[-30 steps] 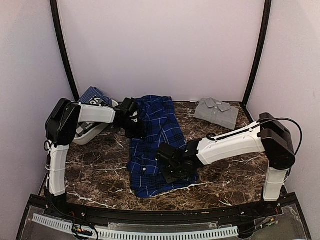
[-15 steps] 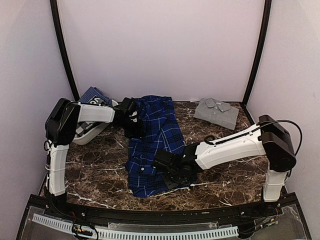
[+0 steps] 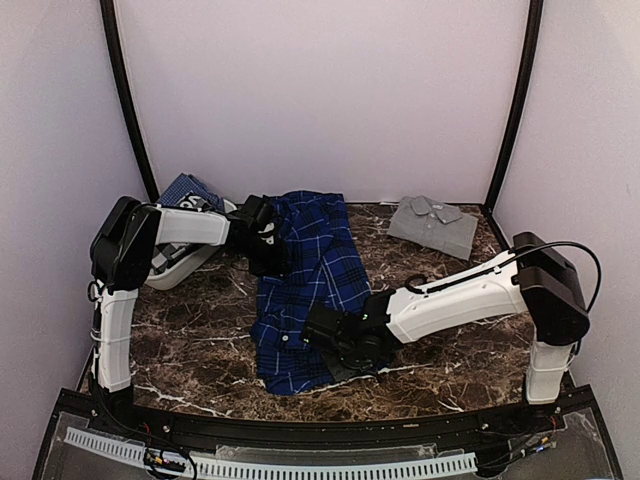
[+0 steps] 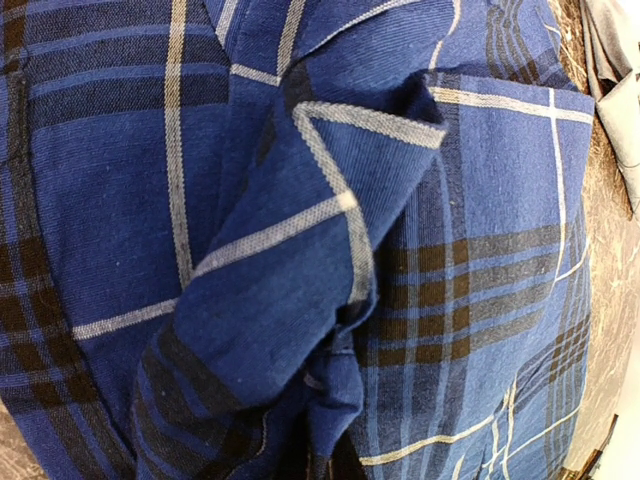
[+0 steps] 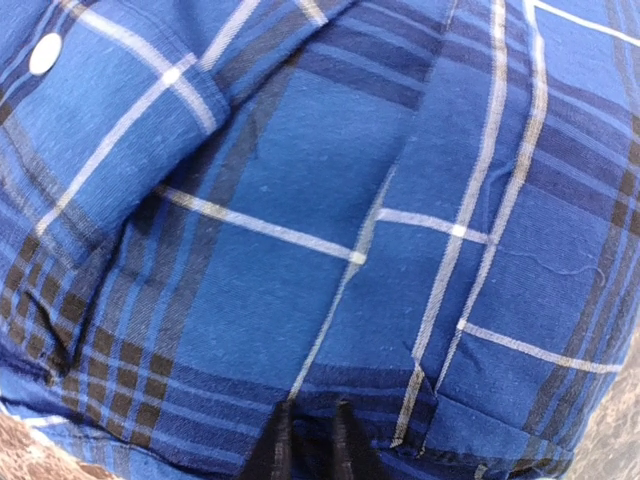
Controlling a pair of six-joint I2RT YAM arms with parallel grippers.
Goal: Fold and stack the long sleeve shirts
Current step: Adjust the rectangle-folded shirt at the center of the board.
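The blue and black plaid long sleeve shirt (image 3: 310, 270) lies lengthwise on the middle of the marble table (image 3: 190, 340), partly folded. My left gripper (image 3: 266, 246) sits at its far left edge, shut on a bunched fold of plaid cloth (image 4: 335, 390); its fingers are buried under the fabric. My right gripper (image 3: 336, 338) is low over the shirt's near right part. In the right wrist view its dark fingertips (image 5: 275, 445) stand close together with the hem pinched between them. A white button (image 5: 45, 53) shows. The grey shirt (image 3: 432, 224) lies folded at the back right.
A white basket (image 3: 182, 268) stands at the back left under my left arm, with another blue checked cloth (image 3: 187, 189) behind it. Black frame posts (image 3: 128, 110) rise at both back corners. The right arm (image 3: 460, 292) stretches across the table's right half.
My right gripper has moved slightly nearer over the shirt, and its jaws have narrowed onto the cloth. The left gripper has stayed put.
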